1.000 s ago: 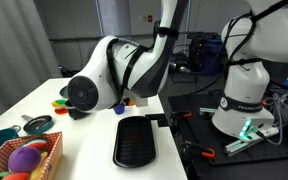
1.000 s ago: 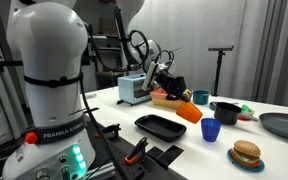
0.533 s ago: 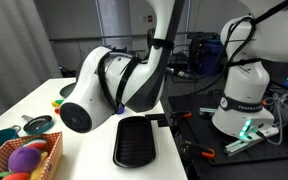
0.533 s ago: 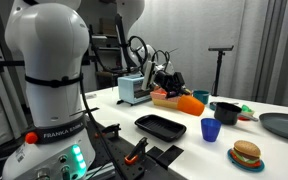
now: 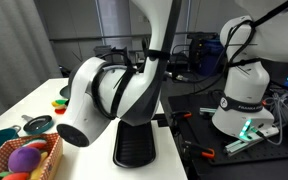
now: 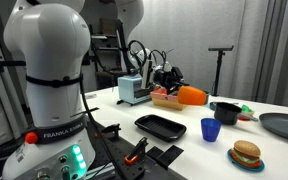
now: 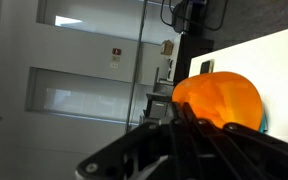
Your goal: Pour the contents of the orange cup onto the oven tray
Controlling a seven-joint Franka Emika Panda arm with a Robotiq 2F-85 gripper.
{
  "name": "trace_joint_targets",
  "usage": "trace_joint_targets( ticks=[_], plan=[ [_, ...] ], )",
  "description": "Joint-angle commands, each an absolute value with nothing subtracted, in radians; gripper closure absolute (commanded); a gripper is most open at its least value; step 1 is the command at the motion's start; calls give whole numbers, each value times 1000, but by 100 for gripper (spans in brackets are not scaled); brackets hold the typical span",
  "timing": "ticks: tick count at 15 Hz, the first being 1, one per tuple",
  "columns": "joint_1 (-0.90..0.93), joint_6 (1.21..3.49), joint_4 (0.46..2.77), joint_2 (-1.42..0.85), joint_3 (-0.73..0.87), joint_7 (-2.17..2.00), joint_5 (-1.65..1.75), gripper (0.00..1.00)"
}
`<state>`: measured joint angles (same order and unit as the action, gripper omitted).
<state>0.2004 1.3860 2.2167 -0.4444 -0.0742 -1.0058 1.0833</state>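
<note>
My gripper is shut on the orange cup and holds it on its side, well above the table, to the far side of the oven tray. In the wrist view the orange cup fills the space between the black jaws, seen from its open mouth. The black ridged oven tray lies at the table's front edge, partly hidden by the arm in that exterior view. The contents are hidden from every view.
A blue cup stands beside the tray. A dark round pan, a grey plate and a toy burger lie further along. A basket of toys and a teal pot sit at the table's other end.
The arm has lifted the orange cup higher and shifted it a little, from a downward tilt to lying about level. The arm now covers more of the tray in an exterior view.
</note>
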Motion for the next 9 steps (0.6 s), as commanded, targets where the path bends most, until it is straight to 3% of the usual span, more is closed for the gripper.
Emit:
trace_joint_targets(
  ticks=[1, 9],
  plan=[
    [206, 1314, 2181, -483, -86, -999, 1126, 99],
    [204, 1282, 2169, -506, -94, -997, 1184, 99]
  ],
)
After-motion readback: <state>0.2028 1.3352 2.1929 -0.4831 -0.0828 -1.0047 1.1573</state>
